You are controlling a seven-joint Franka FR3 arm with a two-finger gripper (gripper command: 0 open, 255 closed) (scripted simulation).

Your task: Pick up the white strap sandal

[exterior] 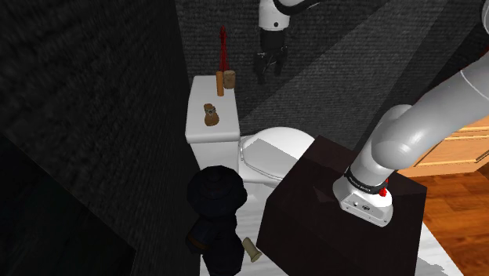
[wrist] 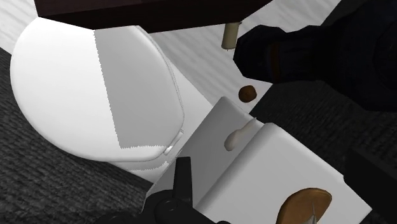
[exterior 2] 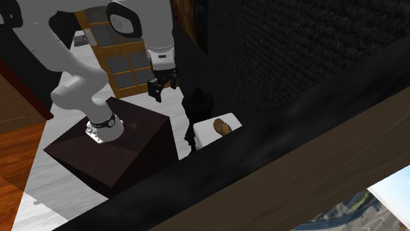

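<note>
Lower right in the shoulder view, we see the dark brown box stand (exterior: pixel 302 219) carrying the white robot arm (exterior: pixel 423 118). Beyond it, at centre frame, are the white toilet lid (exterior: pixel 274 153) and the white toilet tank (exterior: pixel 211 135). The brown-soled sandal with pale straps (exterior: pixel 211 115) lies flat on the tank. Farthest, at upper centre, the black two-finger gripper (exterior: pixel 269 69) hangs with its fingers spread, clasping nothing, apart from the sandal.
</note>
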